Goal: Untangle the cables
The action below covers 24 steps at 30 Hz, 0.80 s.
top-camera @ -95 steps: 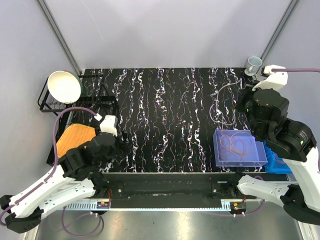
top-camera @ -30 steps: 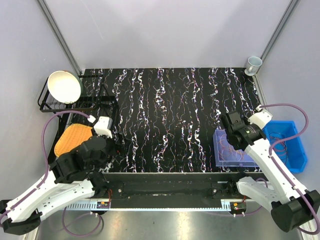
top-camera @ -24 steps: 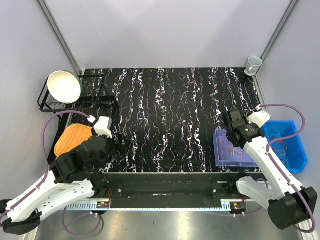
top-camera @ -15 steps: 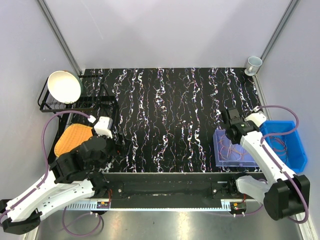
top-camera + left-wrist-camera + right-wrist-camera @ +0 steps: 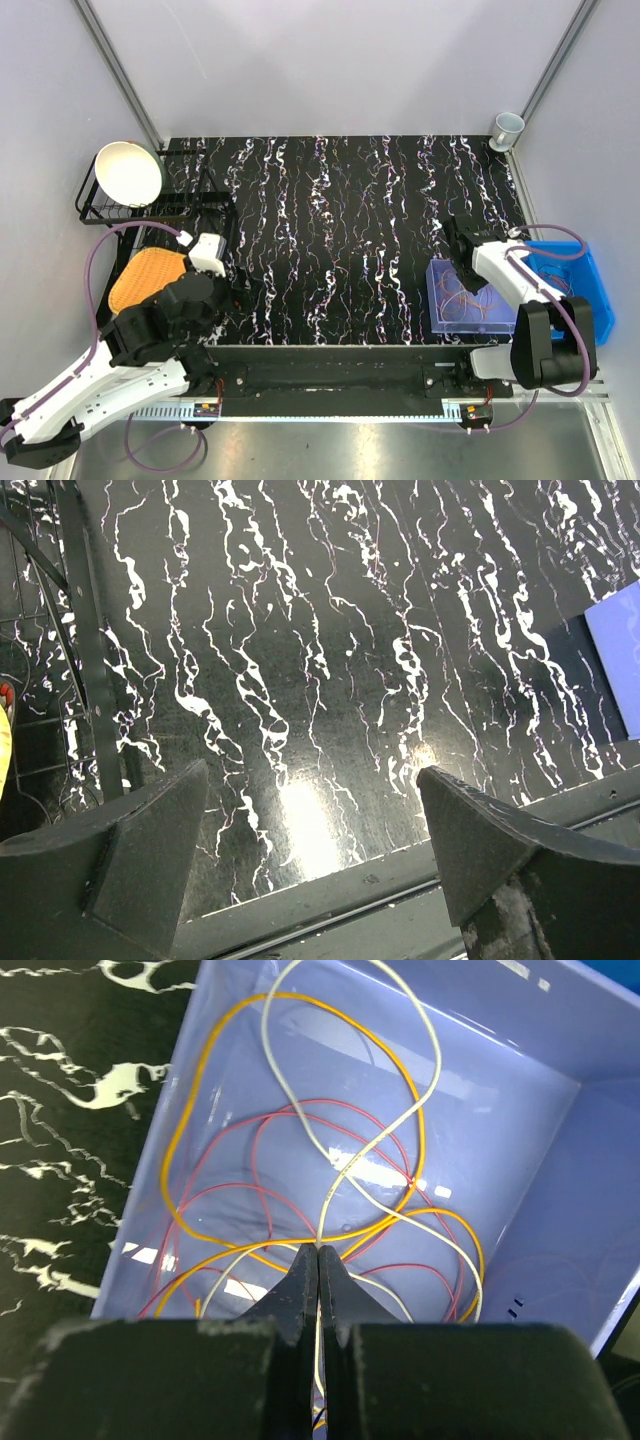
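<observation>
over the translucent lavender plastic bin [image 5: 560, 1200] at the right side of the black white-veined desk [image 5: 330, 220]: right end effector [image 5: 318, 1250] is closed flat, tips low inside the bin. the white wire [image 5: 330, 1195] runs straight into the seam between the tips, so it reads as a pinch on that one strand. can't fully confirm, the wire is that thin.

many of the thin flexible cables [image 5: 320, 1180] (orange, red and white loops) lie in that bin, crossing each other several times right at the tips.

left end effector [image 5: 312, 775] is wide open and holds nothing. it hangs over bare desk at the left side, well apart from the bin.

risks as i see them:
- the white strand threads through the orange and red loops. a straight lift likely drags the whole bunch up instead of freeing one cable, and tightens the crossings.
- the bin looks light and nothing braces it. tension on a snagged loop could slide it across the desk or tip it.
- a thin-wire pinch is marginal. the strand could slip out under load and drop back on the pile, no gain.
- the tips sit close to the bin floor and near wall. a sideways pull could catch a loop on the rim.
</observation>
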Available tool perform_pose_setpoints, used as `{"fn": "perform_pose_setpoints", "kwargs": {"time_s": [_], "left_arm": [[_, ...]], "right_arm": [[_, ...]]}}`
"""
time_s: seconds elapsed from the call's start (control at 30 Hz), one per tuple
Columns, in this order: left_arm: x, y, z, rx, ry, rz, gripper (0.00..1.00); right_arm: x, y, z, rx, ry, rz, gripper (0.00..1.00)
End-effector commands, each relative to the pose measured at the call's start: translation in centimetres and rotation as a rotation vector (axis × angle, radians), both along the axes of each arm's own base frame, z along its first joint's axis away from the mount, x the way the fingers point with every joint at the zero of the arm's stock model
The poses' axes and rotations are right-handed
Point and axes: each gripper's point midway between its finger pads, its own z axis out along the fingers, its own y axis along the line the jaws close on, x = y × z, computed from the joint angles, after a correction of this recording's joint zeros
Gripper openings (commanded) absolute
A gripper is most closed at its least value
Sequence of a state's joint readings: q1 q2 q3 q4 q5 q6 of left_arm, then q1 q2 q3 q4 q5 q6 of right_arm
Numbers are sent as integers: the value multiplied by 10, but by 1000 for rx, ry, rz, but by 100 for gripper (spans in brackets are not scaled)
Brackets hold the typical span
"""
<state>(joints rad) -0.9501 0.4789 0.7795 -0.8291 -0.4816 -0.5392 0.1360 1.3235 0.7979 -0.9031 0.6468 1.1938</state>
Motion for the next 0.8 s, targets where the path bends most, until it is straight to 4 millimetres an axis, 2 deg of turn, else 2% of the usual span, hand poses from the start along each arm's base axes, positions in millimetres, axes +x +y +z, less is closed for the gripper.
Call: {"fn": "perform_pose_setpoints", "kwargs": {"time_s": [0.0,0.23,0.3,0.33,0.37,0.4,0.53,0.63,0.77], "left_arm": [[5,-4,6,-14,-27,4,89],[6,-5,2,3,-13,3,89],[5,-6,1,7,-9,2,89],[6,-6,2,5,-10,4,89],[6,-6,1,7,-9,2,90],[6,-6,0,17,-5,4,90],[7,-8,-3,31,5,0,90],[8,-9,-3,37,5,0,90],[9,-7,-3,39,1,7,90]], "right_arm": [[2,-4,3,1,-31,-72,0],[4,-6,28,-4,-107,-47,0],[4,-4,33,6,-116,-22,5],[4,-3,39,10,-137,-13,10],[4,-4,42,10,-146,-6,23],[4,-3,51,14,-175,15,42],[3,-4,64,9,-219,44,89],[5,-2,77,16,-250,57,100],[8,2,88,28,-245,99,100]]}}
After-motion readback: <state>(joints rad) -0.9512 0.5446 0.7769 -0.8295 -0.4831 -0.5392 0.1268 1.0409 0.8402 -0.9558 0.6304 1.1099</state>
